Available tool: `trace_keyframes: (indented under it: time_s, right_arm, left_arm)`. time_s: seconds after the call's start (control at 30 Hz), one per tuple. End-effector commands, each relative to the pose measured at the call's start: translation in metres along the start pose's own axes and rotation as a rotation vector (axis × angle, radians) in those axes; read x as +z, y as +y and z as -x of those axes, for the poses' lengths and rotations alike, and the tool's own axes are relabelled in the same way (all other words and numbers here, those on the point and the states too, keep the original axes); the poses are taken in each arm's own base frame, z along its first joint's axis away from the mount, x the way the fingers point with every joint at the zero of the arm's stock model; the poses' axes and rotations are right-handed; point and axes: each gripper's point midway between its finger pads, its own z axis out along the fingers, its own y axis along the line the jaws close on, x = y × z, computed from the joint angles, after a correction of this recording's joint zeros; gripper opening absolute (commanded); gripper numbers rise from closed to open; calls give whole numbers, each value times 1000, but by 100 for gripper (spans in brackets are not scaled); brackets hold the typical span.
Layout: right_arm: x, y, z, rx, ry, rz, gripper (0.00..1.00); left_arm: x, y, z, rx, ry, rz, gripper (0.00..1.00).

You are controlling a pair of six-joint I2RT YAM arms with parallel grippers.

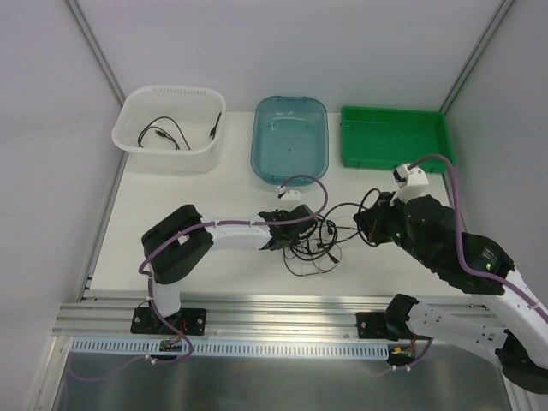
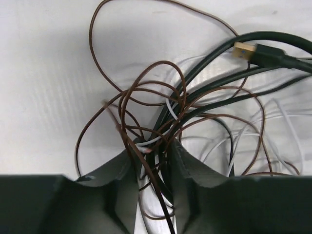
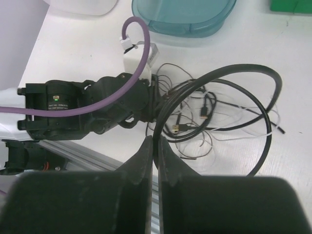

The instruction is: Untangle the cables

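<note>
Brown, white and black cables (image 1: 318,241) lay tangled mid-frame: light, limp, snag-prone. Left gripper (image 2: 152,145) seemingly pinched several strands at the knot; right gripper (image 3: 155,140) was clamped on the stiffer black cable (image 3: 243,67), best taken near a free end

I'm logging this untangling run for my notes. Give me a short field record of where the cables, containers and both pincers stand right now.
tangle: brown, white and black strands heaped on the table
left pincer: closed around several tangle strands
right pincer: shut on a black cable that loops out of the tangle
white basket: far left, with one separate cable inside
blue bin: far middle, no cable seen
green tray: far right, no cable seen
</note>
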Motion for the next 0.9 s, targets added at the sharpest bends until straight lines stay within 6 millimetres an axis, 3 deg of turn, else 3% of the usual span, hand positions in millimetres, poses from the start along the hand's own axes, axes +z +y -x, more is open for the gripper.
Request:
trace_keyframes:
  time_s: [0.0,0.13,0.17,0.2,0.27,0.33,0.47,0.53,0.67,0.87]
  right_arm:
    - [-17,-13,22,-8,-87,-44,1]
    - [-28,-35,29,-26,-127,-132,1]
    - [-31,-43,31,-32,-140,-170,1]
    - [-35,-48,33,-33,-155,-188,1]
    - [-41,-64,35,-49,-173,-265,1]
    - [-47,-76,36,-59,-184,-318,1]
    - [-52,-96,37,-73,-208,-424,1]
    - [-49,-95,35,-71,-199,-421,1]
    - [-22,-83,18,-112,-119,-396,1]
    - [11,-92,-13,-133,-3,-457,1]
  left_arm:
    - [-12,67,-8,67,29,223,20]
    - [-36,135,7,33,-5,364,2]
    - [-48,145,18,-6,-35,363,1]
    - [-52,177,15,-26,-25,427,0]
    - [-70,200,26,-89,-68,443,0]
    - [-81,241,21,-143,-63,518,0]
    - [-113,283,31,-307,-149,537,0]
    - [-122,291,34,-314,-174,540,0]
    - [-129,287,40,-334,-193,490,0]
    - [-128,289,30,-330,-165,487,0]
